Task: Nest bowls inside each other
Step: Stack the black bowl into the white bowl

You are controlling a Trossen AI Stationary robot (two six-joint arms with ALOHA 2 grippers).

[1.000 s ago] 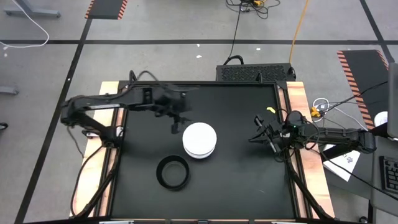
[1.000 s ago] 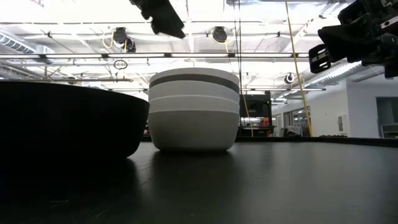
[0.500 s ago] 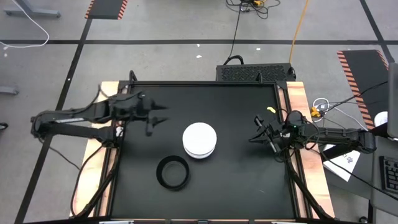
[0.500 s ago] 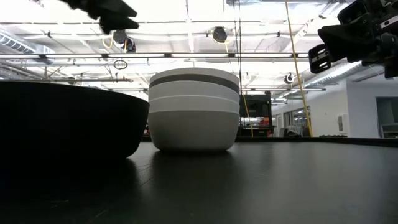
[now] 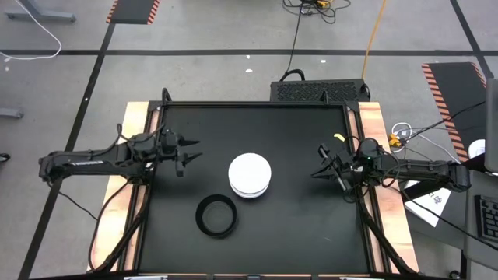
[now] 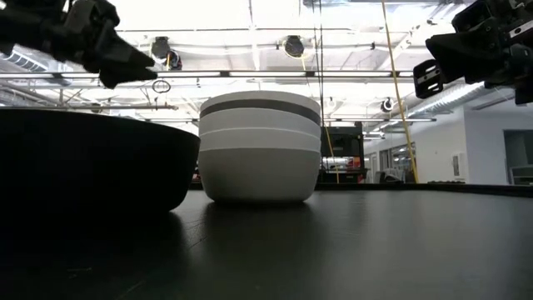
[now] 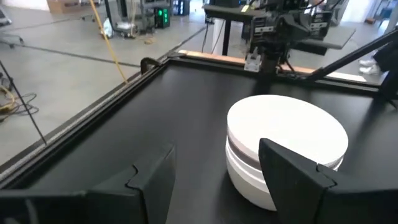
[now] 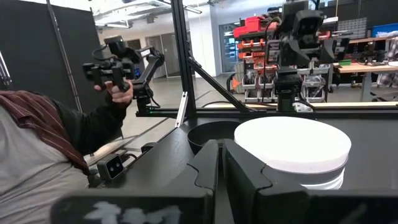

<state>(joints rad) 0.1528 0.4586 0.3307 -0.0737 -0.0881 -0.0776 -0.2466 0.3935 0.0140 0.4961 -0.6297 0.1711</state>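
The nested bowls (image 5: 250, 174) look like smooth matt plastic, the table (image 5: 296, 218) matt black with pale wood edges.

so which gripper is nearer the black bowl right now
Left. The left gripper hovers open up-left of the black bowl, at the table's left side. The right gripper, shut, sits farther off by the right edge, beyond the white stack.

Bare table (image 5: 303, 210) around bowl stack (image 5: 250, 173)

Bowl stack (image 5: 250, 174) sits mid-table (image 5: 311, 225); lone bowl (image 5: 215, 215) lies apart (nearer the front, leftward).
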